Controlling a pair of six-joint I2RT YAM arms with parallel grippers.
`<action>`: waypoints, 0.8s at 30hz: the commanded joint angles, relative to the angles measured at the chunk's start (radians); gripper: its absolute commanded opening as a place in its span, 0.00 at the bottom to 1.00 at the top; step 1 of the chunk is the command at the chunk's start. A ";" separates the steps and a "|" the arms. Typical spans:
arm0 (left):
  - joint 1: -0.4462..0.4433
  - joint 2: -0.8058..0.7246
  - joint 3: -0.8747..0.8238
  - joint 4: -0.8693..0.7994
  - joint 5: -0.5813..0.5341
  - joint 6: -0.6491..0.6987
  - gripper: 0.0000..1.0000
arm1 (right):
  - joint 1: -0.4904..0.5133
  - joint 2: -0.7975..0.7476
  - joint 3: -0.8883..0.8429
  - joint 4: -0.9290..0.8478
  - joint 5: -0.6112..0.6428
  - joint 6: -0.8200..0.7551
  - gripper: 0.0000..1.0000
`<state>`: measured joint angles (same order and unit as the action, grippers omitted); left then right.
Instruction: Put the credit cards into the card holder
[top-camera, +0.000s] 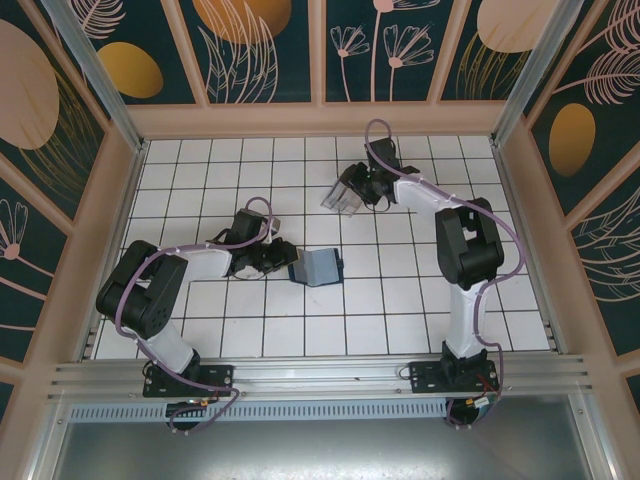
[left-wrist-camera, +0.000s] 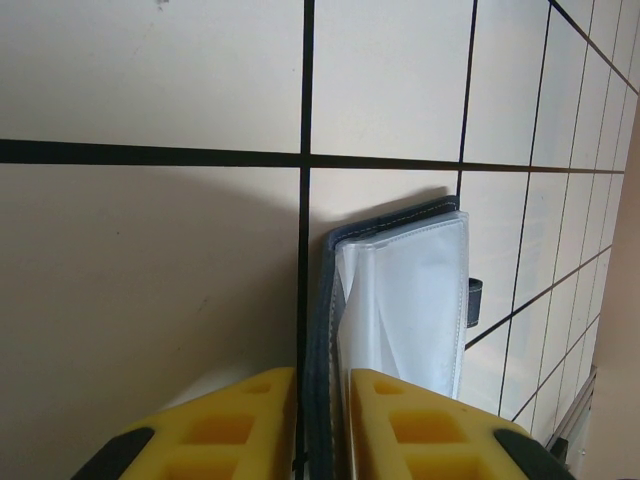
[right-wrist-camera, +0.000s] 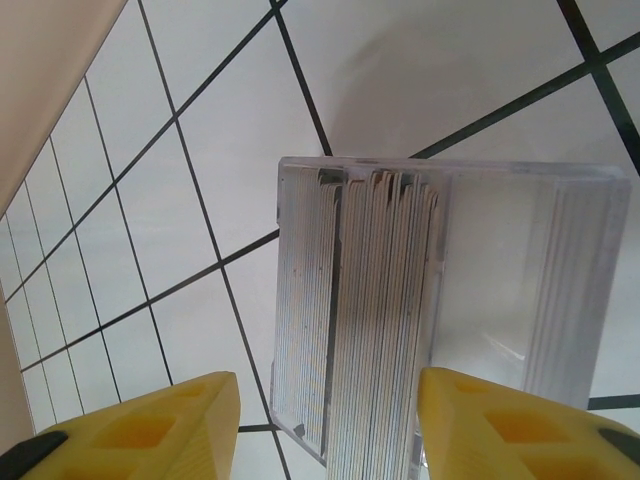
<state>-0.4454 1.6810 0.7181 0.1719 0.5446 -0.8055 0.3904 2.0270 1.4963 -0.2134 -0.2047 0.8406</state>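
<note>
Your left gripper is pinched narrow on the near edge of a dark blue wallet, with a yellow finger on each side of the cover. The wallet lies open, its clear inner sleeves facing up, and reaches away from the fingers toward 12 o'clock in the wrist view. From above, it sits near the middle of the white tiled table, at 3 o'clock from that gripper.

Your right gripper stands wide, holding nothing. Bare tile shows between one finger and the clear card holder. The other finger overlaps the holder's near corner, and you cannot tell whether it touches. The holder lies ahead of the fingers at 12 o'clock. Thin upright edges are packed in one half of it. Whether these are cards or its own dividers is unclear. From above, the holder is at about 1 o'clock from the wallet, well apart from it.
</note>
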 joint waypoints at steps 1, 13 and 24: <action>0.000 0.002 0.012 -0.005 0.014 0.003 0.23 | 0.004 0.038 0.022 0.005 -0.019 -0.001 0.52; 0.000 0.005 0.020 -0.015 0.016 0.013 0.23 | -0.001 -0.055 -0.059 0.158 -0.082 -0.022 0.36; 0.000 0.001 0.012 -0.014 0.014 0.015 0.22 | -0.003 -0.065 -0.079 0.132 -0.047 -0.020 0.09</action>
<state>-0.4454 1.6810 0.7181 0.1715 0.5446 -0.8051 0.3897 2.0178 1.4357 -0.1085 -0.2588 0.8227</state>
